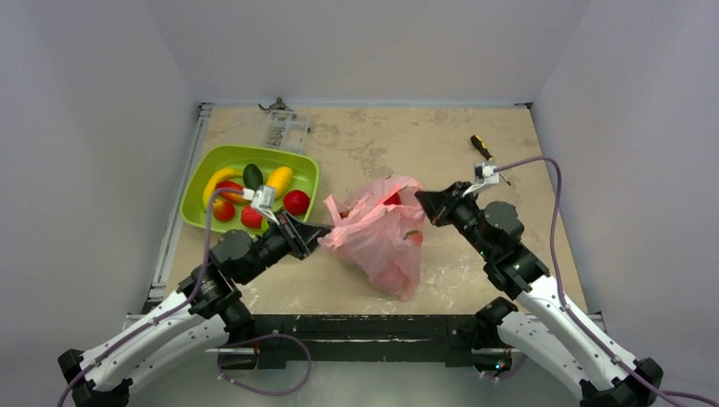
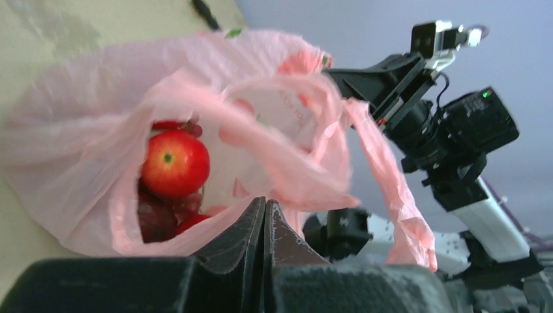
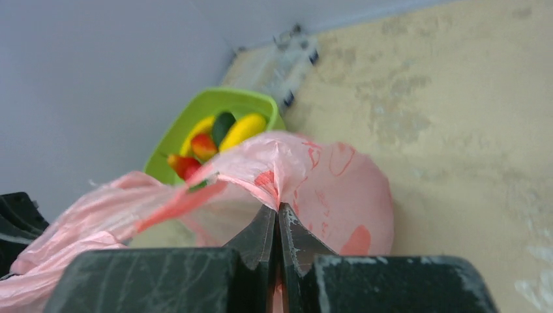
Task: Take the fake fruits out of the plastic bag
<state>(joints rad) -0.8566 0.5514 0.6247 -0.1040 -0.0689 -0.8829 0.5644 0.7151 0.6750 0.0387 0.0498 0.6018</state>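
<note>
The pink plastic bag (image 1: 383, 236) lies in the middle of the table with its mouth stretched between my two grippers. My left gripper (image 1: 322, 229) is shut on the bag's left rim (image 2: 215, 228). My right gripper (image 1: 421, 199) is shut on the right rim, and pink film shows between its fingertips (image 3: 287, 218). Through the open mouth, the left wrist view shows fake fruits inside: a red apple (image 2: 175, 163), dark grapes (image 2: 156, 220) and another red one (image 2: 192, 222) below it. From above, red shapes (image 1: 392, 199) show through the film.
A lime-green tray (image 1: 197, 182) at the back left holds a banana (image 1: 218, 181), a dark green fruit (image 1: 253, 175), a yellow-orange one (image 1: 279, 180) and red ones (image 1: 296, 202). A screwdriver (image 1: 483, 148) lies at the back right. A clear plastic piece (image 1: 284, 127) sits by the back wall.
</note>
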